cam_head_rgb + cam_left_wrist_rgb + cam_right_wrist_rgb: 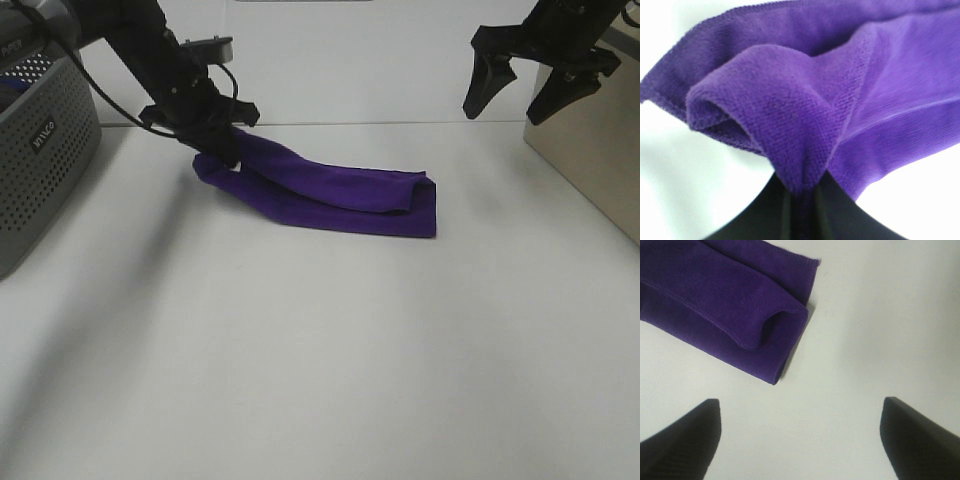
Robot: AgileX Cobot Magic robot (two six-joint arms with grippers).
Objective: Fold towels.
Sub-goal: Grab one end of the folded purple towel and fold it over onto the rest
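A deep purple towel [330,195] lies folded into a long band on the white table, running from upper left to right of centre. My left gripper [226,148] is shut on the towel's left end, and the cloth [805,115] bunches up between its dark fingers [790,215] in the left wrist view. My right gripper [520,92] hangs open in the air at the upper right, well clear of the cloth. Its two fingertips [685,440] frame bare table, with the towel's folded right end [730,310] beyond them.
A grey perforated basket [40,150] stands at the left edge of the table. A beige box [600,150] stands at the right edge. The white tabletop [320,360] stretches toward the front.
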